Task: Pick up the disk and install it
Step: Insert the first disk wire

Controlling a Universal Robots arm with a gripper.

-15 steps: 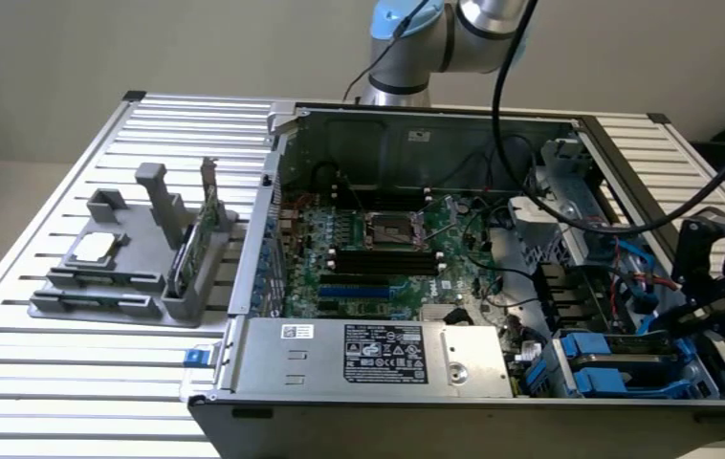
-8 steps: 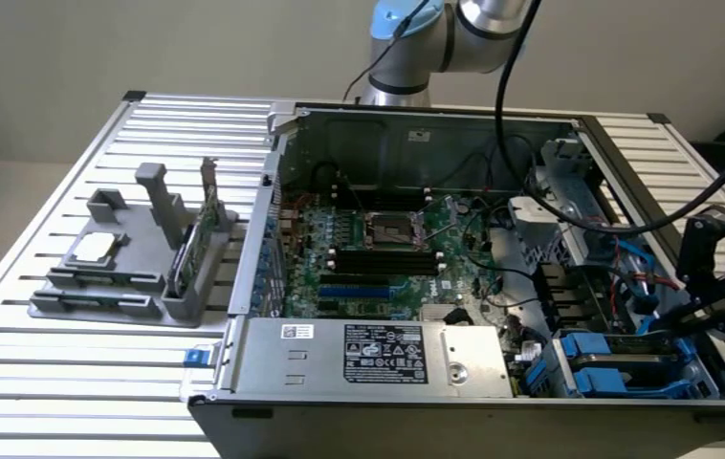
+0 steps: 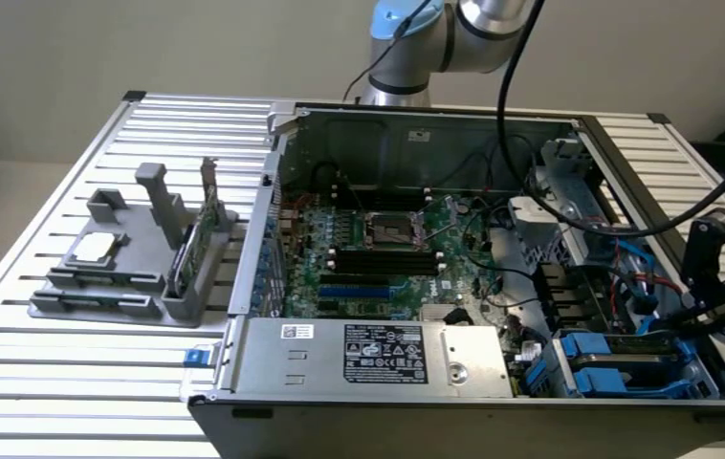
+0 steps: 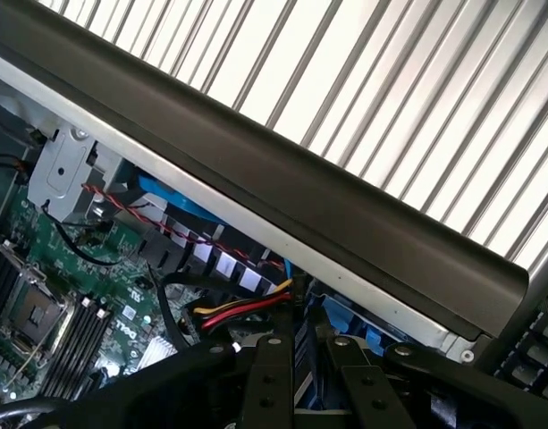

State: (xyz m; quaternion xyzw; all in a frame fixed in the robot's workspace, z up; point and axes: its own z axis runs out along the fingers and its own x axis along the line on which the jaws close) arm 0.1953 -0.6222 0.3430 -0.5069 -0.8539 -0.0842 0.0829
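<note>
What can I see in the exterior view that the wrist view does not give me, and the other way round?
Exterior view: the robot arm, the grey holder with a square chip and a green card, and the labelled power supply. Wrist view: a close look at red and yellow cables under the case's dark edge. Both: the green motherboard, blue drive carriers, the slatted table and the end effector.

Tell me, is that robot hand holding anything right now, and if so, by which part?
Most likely yes, something thin, but by which part cannot be told. The hand hangs low over a corner of the open computer case, and what it grips is hidden there.
</note>
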